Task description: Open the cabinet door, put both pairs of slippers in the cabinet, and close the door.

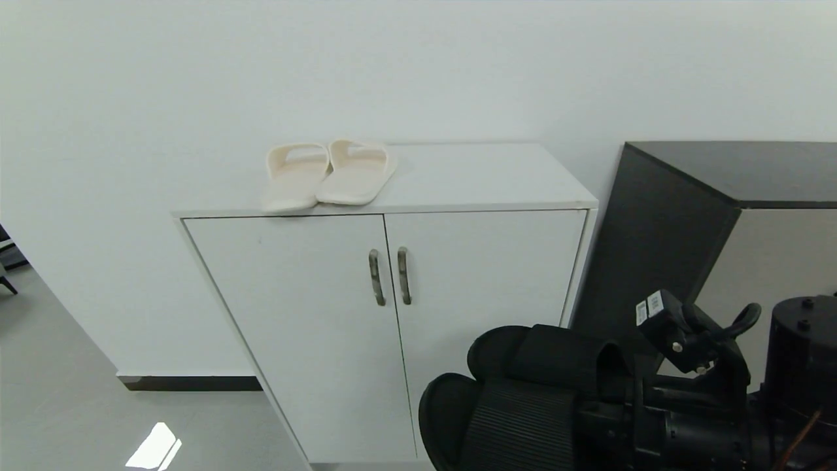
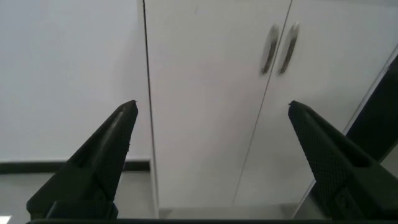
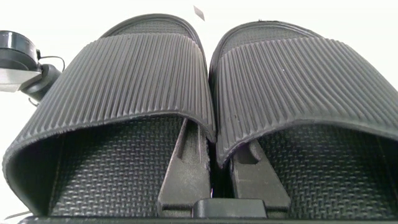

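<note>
**Black slippers in your right gripper [image 3: 214,158], cabinet [image 1: 471,176] shut.**
Your right gripper is closed on the black slippers [image 1: 523,392]. One of its fingers [image 3: 183,168] sits under each strap, and the two squeeze the pair's inner walls together. The pair hangs low in front of the cabinet's right side. You cannot tell from these views whether it touches the front. Both doors [image 1: 301,327] are closed, and their two handles [image 1: 390,277] stand upright side by side at the centre seam. The cream slippers [image 1: 327,173] lie side by side on the cabinet top, toward its left, with the left one's end at the front edge. Your left gripper [image 2: 212,109] is spread wide and holds nothing. It faces the cabinet front, low down. A dark unit [image 1: 660,242] stands just to the right of the cabinet.
</note>
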Robot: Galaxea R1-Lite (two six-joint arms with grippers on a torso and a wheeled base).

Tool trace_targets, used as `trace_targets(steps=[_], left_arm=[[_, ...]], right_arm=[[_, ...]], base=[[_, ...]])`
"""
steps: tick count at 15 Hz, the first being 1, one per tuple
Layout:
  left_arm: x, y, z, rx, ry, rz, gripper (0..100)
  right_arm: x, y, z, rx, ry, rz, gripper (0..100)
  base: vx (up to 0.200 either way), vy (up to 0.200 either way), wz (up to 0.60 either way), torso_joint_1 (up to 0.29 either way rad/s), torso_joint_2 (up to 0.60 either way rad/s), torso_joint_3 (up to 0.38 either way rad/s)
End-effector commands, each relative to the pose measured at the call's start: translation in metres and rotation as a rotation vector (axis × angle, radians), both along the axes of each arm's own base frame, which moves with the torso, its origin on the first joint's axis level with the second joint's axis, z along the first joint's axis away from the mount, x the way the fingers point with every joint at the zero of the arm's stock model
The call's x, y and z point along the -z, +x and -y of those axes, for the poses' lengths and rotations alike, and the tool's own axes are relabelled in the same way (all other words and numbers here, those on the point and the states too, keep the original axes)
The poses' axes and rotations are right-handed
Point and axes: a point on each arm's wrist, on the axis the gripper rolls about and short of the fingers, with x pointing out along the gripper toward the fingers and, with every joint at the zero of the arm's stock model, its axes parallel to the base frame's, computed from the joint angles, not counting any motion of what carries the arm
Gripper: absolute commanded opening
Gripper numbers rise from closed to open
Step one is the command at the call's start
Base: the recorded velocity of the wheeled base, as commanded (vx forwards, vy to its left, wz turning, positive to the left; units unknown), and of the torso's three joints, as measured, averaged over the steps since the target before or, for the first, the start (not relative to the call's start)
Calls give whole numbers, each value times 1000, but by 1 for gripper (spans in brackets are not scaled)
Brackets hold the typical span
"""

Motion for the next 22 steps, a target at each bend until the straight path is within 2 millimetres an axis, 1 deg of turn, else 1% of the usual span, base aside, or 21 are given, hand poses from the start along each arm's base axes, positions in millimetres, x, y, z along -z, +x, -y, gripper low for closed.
trace_targets(steps=[1,2,3,4,5,6,7,8,10,11,12,13,15,16,17,19,21,22], left_arm=[[-62,15,1,92,-41,-36,100],[-74,24,2,168,-34,-67,100],[-84,37,5,235,-31,-114,100],[-94,46,6,271,-31,-138,100],[-108,60,9,341,-28,-165,100],[-116,70,11,408,-27,-182,100],[-121,77,12,462,-26,-183,100],[-127,91,15,536,-23,-180,100],[-134,126,22,685,-12,-162,100],[-135,127,22,690,-12,-160,100],[-136,150,33,769,-5,-157,100],[-135,168,46,838,-2,-164,100],[-136,183,69,948,4,-172,100],[-138,185,77,990,-2,-176,100],[-147,191,89,1037,-43,-190,100],[-163,206,100,1062,-134,-213,100],[-174,221,107,1066,-177,-219,100],[-175,227,110,1063,-178,-222,100]], right_arm=[[-1,0,0,-2,3,7,0],[-1,0,0,-2,6,10,0],[0,-1,1,-3,7,11,0],[0,0,0,-3,8,12,0],[0,-1,0,-6,7,11,0],[0,-1,0,-6,7,11,0],[0,-1,0,-6,8,12,0],[0,-1,0,-6,10,12,0],[1,0,-1,-6,7,9,0],[1,-1,-1,-6,8,10,0],[2,-1,0,-7,6,7,0],[2,-1,0,-7,5,6,0],[1,-1,0,-7,8,6,0],[2,-1,0,-9,7,6,0],[2,-1,0,-9,7,6,0],[2,-1,-1,-12,5,3,0],[2,-1,-1,-10,6,5,0],[2,0,-1,-10,5,2,0]], base=[[0,0,0,-188,476,290],[0,0,0,-203,476,290],[0,0,0,-183,471,290],[0,0,0,-168,456,295],[0,0,0,-178,461,300],[0,0,0,-173,471,295],[0,0,0,-159,471,300],[0,0,0,-154,452,310],[0,0,0,-137,444,303],[0,0,0,-124,456,315],[0,0,0,-100,417,286],[0,0,0,-51,246,178],[0,0,0,-29,110,66],[0,0,0,0,0,0],[0,0,0,0,0,0],[0,0,0,0,0,0],[0,0,0,0,0,0],[0,0,0,0,0,0]])
